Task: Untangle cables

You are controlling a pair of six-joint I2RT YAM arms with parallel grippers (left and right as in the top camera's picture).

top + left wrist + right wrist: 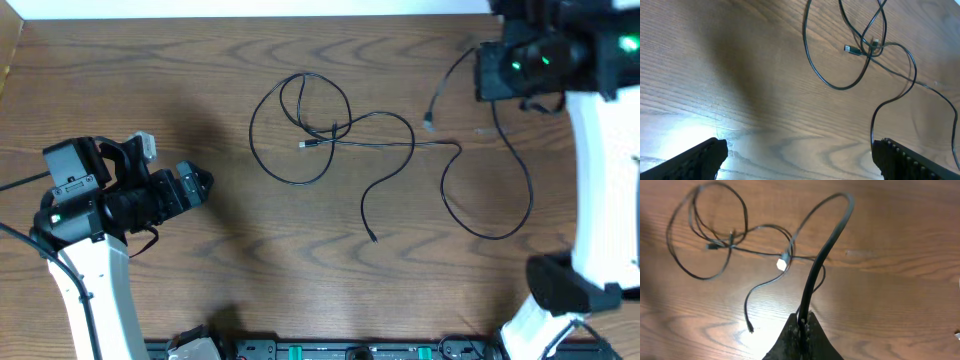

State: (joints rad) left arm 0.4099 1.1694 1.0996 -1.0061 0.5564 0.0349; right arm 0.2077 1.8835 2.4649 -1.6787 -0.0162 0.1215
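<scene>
We have the right gripper point(803, 324) pinched shut on one black cable point(814, 275). Its two fingers point(785, 342) are pressed together with the strand caught between their tips. From that pinch the cable arches up and away ahead of the fingers, then bends back down toward the table point(900, 295). We judge the hold is meant to lift one strand clear so it can be drawn out of the rest.

Farther ahead of these fingertips, and off to their left, lies the tangle point(730, 240), where several thin loops cross one another. A pale plug point(783, 264) lies between that tangle and the fingers, and a loose black end trails back toward them on the left.

The left gripper point(802, 165) holds nothing. Its fingers point(700, 157) stand wide apart and touch no cable. The cables point(840, 86) lie flat on the wood ahead of them. A rounded loop is nearest, and a small plug point(854, 49) sits at the crossing beyond it, toward the right-hand finger's side. We take this open stance as readiness to pin or take that loop while the other side pulls.
</scene>
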